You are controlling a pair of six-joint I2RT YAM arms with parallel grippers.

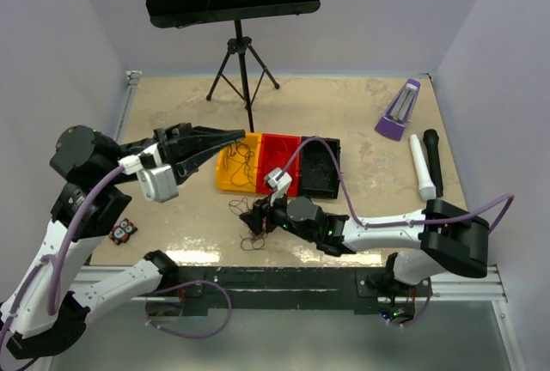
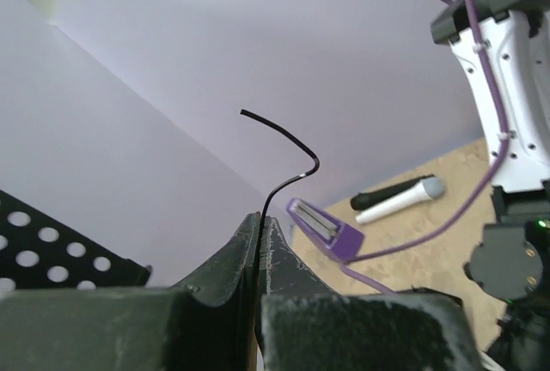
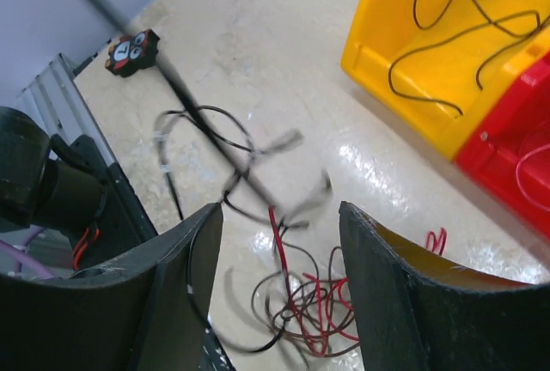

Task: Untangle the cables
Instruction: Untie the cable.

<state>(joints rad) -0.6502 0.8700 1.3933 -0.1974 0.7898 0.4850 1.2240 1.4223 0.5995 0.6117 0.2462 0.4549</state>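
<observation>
Your cables (image 3: 296,307) lie as a loose clump of thin red and black strands on the table (image 1: 361,130), just in front of the yellow bin (image 3: 369,36) and near the front edge. In the right wrist view, one black strand climbs out of the clump toward the upper left, too blurred to follow. Your right gripper (image 3: 279,209) hangs low over the clump with its fingers partly open, the wires showing between them; whether a finger touches any strand cannot be told. Your left gripper (image 2: 260,218) is up over the far side of the yellow bin, fingers pressed together and pinching a black wire (image 2: 314,158), whose free end curls up past the tips. More black wires lie loose in the yellow bin, and a red one in the red bin (image 3: 507,156) touching it; a black bin (image 1: 320,167) stands on the far side of that. Two microphones (image 1: 425,165) and a purple metronome (image 1: 398,109) rest well apart on the right.
</observation>
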